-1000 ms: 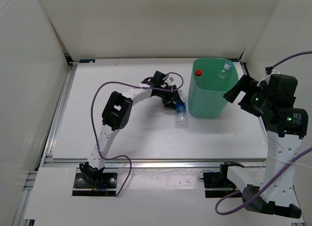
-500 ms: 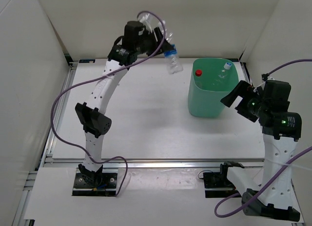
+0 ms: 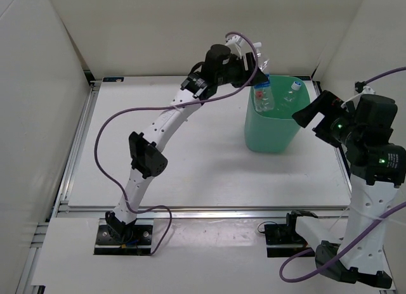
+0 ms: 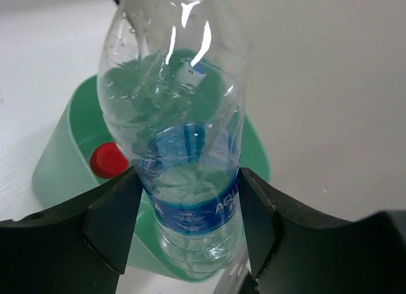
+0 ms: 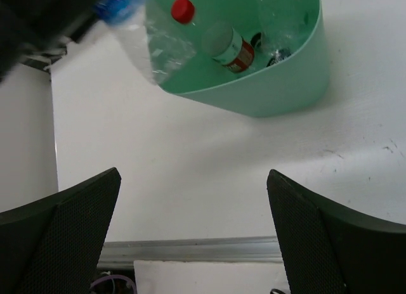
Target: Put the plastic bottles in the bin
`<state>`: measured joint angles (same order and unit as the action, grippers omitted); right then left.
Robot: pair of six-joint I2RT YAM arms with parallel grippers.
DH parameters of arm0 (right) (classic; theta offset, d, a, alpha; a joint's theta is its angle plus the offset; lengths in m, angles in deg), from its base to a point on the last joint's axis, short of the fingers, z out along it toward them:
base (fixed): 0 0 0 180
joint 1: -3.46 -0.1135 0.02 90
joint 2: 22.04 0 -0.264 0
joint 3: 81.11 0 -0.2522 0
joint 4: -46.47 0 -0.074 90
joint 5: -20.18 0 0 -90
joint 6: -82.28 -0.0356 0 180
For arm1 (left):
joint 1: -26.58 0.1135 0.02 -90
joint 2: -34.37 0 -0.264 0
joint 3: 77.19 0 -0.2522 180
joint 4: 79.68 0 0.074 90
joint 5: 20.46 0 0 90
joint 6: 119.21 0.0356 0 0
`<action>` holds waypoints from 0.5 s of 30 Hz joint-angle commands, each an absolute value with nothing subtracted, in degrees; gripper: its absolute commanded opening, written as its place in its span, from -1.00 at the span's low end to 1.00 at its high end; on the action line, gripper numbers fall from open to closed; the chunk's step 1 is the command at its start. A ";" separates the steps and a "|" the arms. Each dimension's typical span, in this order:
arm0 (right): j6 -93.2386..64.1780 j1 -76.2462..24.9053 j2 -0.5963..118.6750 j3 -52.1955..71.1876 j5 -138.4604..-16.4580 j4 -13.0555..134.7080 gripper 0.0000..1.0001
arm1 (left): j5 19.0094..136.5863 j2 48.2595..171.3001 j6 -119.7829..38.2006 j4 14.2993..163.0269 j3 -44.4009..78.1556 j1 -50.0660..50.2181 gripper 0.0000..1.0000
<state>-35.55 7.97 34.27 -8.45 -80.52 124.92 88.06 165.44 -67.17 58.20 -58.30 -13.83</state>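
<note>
My left gripper [image 3: 255, 71] is shut on the dark-blue-labelled clear bottle [image 3: 263, 94] and holds it in the air over the rim of the mint-green bin [image 3: 274, 132]. In the left wrist view the fingers [image 4: 114, 224] clamp the bottle's label [image 4: 190, 205], with the bin [image 4: 57, 164] below. A red-capped, red-labelled bottle [image 5: 228, 45] and a white-capped bottle [image 3: 293, 90] lie inside the bin [image 5: 279, 85]. The held bottle [image 5: 155, 47] hangs above the bin's left rim. My right gripper [image 3: 308, 114] is open and empty, right of the bin, above the table [image 5: 193, 230].
White walls enclose the white table [image 3: 177, 161] on three sides. A metal rail [image 3: 190, 211] runs along the near edge. The left arm's purple cable [image 3: 108, 142] loops over the table's left part.
The left arm lifted the bottle from the table beside the bin, swung it up and rightward, and now holds it over the bin. The right gripper shifted slightly.
</note>
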 commanded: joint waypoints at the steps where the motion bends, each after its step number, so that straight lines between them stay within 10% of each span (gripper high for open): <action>1: -35.31 8.29 34.03 -13.30 -81.24 125.97 1.00 | 85.88 164.53 -65.77 60.54 -58.96 -14.29 0.45; 9: -35.31 8.29 32.98 -14.54 -79.50 128.61 1.00 | 82.48 163.67 -64.55 60.54 -57.30 -16.66 0.99; 15: -35.93 8.29 36.84 -14.01 -79.39 133.00 1.00 | 73.24 151.14 -58.84 59.15 -50.63 -16.42 1.00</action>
<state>-35.86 7.97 34.51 -13.02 -79.56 130.82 78.88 163.71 -62.36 59.18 -52.60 -16.91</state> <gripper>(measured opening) 0.998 0.997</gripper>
